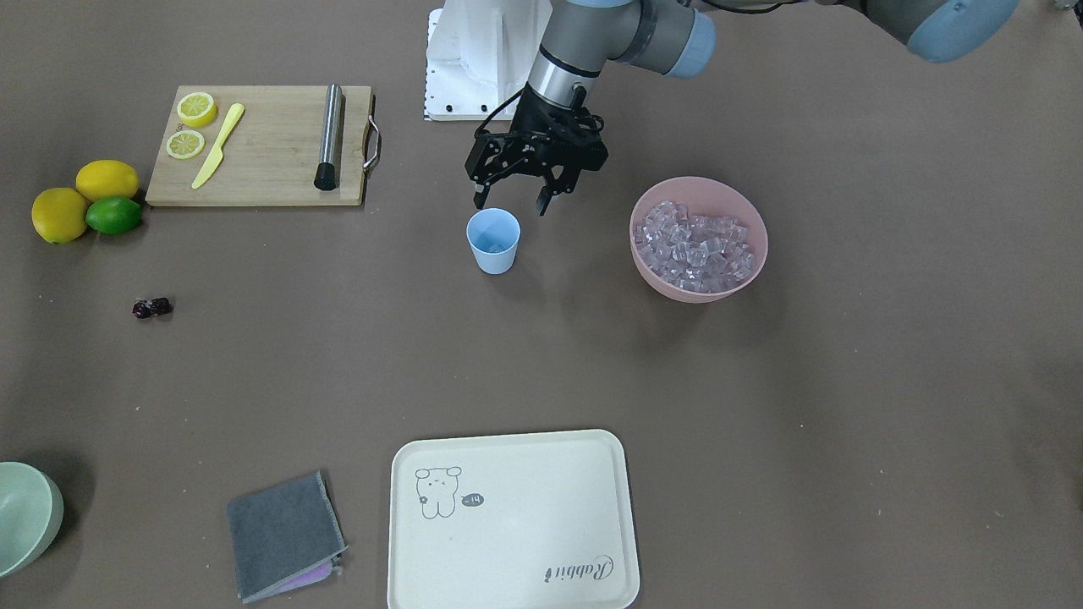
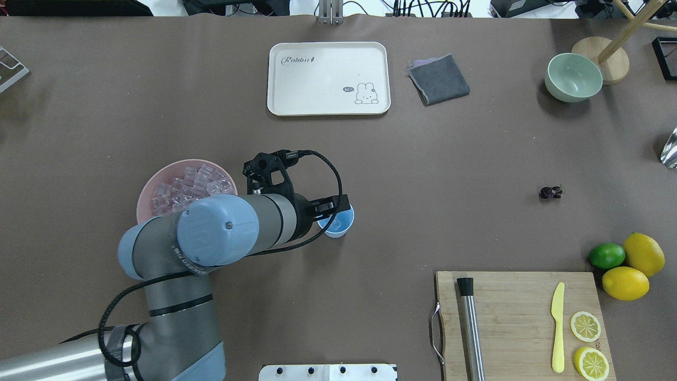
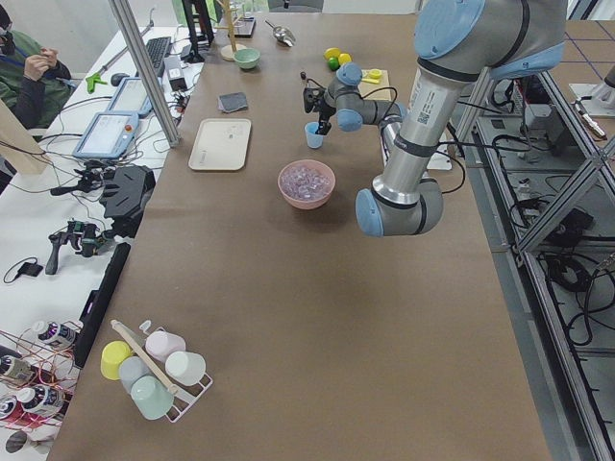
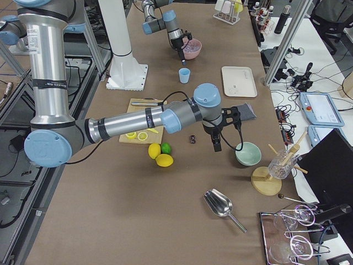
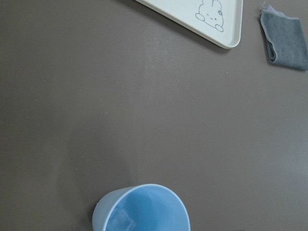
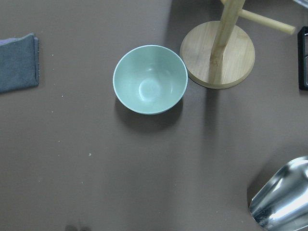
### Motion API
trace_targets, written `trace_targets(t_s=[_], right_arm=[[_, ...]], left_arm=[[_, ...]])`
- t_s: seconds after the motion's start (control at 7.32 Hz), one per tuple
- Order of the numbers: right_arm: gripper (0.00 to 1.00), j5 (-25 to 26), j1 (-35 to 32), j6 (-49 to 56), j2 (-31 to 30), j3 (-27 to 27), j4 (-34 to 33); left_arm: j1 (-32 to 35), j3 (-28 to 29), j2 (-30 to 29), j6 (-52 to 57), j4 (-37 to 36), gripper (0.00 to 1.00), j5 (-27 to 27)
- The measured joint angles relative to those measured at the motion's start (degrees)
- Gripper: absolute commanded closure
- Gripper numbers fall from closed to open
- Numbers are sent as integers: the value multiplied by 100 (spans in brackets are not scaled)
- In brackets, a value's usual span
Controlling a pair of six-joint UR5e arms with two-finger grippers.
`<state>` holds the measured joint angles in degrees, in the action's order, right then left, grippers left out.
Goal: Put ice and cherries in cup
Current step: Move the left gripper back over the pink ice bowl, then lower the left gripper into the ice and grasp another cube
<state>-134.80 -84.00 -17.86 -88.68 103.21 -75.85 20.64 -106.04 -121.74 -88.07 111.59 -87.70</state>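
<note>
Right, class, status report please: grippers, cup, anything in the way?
Left gripper open above cup. Right gripper near green bowl, open. Cup upright, one cube seemingly inside; cherries on table, apart. Nothing blocks the cup.

A long brown-covered table (image 3: pixel 288 317) stands beside aluminium frame posts (image 3: pixel 144 72) and a cluttered white side bench (image 3: pixel 24 206).

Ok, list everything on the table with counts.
Tapered plastic cup: one, light blue, centre.
Round plastic bowl: one, pink, beside cup.
Glassy ice cubes: many, clear, in pink bowl.
Glossy cherry cluster: one, dark maroon, bare table.
Bamboo cutting board: one, tan, holding lemon halves, knife, steel rod.
Whole lemons: two, yellow, beside board.
Round lime: one, green, touching lemons.
Rectangular tray: one, cream, table edge.
Folded cloth: one, grey, beside tray.
Rounded bowl: one, pale green, corner.
Left gripper: one, black, fingers open above cup.
Right gripper: one, black, near green bowl.
</note>
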Motion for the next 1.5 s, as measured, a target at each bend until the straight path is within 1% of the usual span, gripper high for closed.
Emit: trace_targets(t_s=[0.14,0.27,0.41,0.55,0.68,0.82,0.96,1.23,1.37,1.5], right_arm=[[0,0,7,-2,2,-4,0],[0,2,10,0,3,-11,0],[0,0,12,1,4,-15,0],[0,-1,17,1,4,-21,0],[0,-2,20,0,3,-25,0],[0,-4,25,-4,1,-25,0],[0,-8,29,-6,1,-24,0],[0,-11,35,-11,0,-15,0],[0,-11,38,-9,0,-14,0],[0,-11,43,-8,2,-19,0]], left_arm=[[19,-484,367,325,-174,1,-26],[137,-894,616,603,-519,1,-198],[451,-1138,736,843,-928,1,-614],[839,-1265,902,1208,-1223,1,-1069],[1148,-1349,1180,1711,-1346,1,-1435],[1348,-1362,1448,2125,-1384,1,-1718],[1429,-1297,1619,2307,-1388,2,-1841],[1403,-1067,1720,2214,-1226,3,-1886],[1357,-930,1732,2092,-1051,9,-1883],[1302,-820,1735,2025,-932,11,-1875]])
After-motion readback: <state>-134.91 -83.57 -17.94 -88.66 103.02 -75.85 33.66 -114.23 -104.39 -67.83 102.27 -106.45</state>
